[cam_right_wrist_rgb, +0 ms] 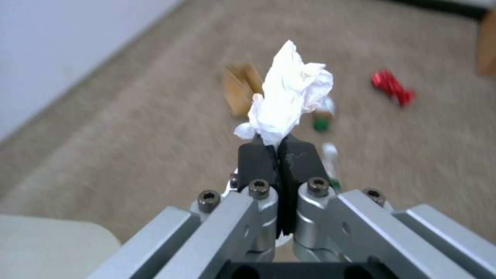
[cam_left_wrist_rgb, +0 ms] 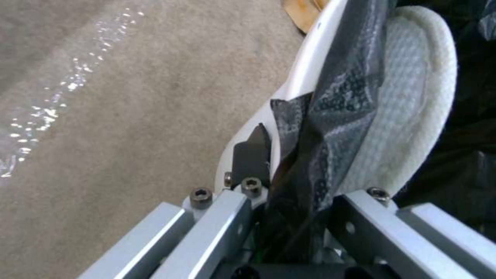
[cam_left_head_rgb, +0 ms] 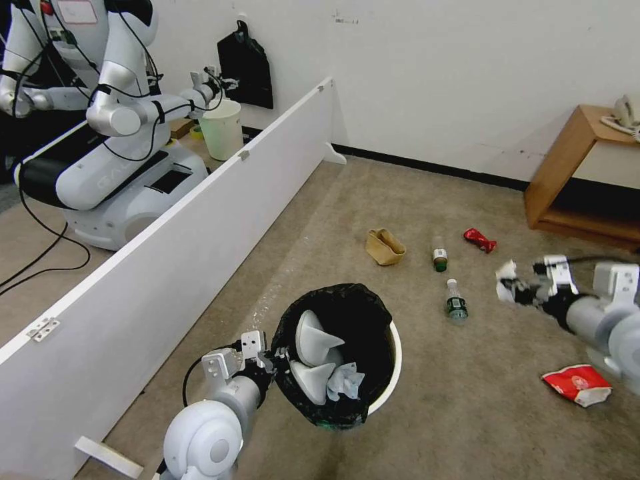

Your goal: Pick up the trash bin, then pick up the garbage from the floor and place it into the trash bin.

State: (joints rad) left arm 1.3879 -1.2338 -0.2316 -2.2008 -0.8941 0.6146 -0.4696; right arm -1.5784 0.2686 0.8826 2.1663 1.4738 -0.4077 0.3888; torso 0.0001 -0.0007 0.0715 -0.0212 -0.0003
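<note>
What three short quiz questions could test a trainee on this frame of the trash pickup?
1. What is the right gripper holding?
2. True or false: both slippers are inside the trash bin.
3. Which lies nearest the right arm: A tan paper bag, B red-white snack packet, C red wrapper?

Key: 1. Crumpled white tissue, clear of the floor. 2. True; the left gripper clamps the bin's rim. 3. B.
</note>
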